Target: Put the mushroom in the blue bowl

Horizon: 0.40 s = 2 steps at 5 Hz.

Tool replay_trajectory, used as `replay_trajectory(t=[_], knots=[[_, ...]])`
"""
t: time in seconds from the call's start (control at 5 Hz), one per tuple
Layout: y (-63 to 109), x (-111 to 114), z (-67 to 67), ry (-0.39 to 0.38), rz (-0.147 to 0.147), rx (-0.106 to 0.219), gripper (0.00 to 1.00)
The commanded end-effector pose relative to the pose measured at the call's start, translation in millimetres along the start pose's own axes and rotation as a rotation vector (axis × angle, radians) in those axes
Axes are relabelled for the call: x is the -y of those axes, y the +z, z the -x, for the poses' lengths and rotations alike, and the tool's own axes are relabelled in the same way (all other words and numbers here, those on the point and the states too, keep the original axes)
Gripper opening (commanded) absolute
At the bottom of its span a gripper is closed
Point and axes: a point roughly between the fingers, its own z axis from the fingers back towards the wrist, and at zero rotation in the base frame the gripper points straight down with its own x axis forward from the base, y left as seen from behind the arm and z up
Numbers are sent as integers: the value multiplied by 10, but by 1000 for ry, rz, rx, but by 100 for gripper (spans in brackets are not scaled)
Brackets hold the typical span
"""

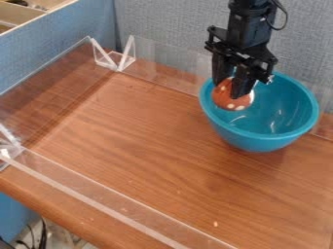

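The blue bowl (267, 119) stands on the wooden table at the right, glossy and deep. My black gripper (242, 89) hangs straight down over the bowl's left rim, shut on the mushroom (232, 93). The mushroom's reddish-brown cap shows between and just below the fingers (252, 78), over the inside of the bowl near its left wall. Its cream stem is mostly hidden by the fingers.
A clear acrylic wall (78, 58) runs along the table's left and front edges, with a small clear bracket (117, 53) at the back corner. A blue partition (169, 29) stands behind. The wooden tabletop (143, 146) stretches left of the bowl.
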Motion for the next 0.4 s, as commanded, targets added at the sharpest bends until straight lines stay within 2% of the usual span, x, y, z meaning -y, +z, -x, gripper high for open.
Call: replay_trajectory(t=[0.0,0.2], knots=[[188,-82,-71,13,-15,63,0],[191,-94,-72,18,-13,65,0]])
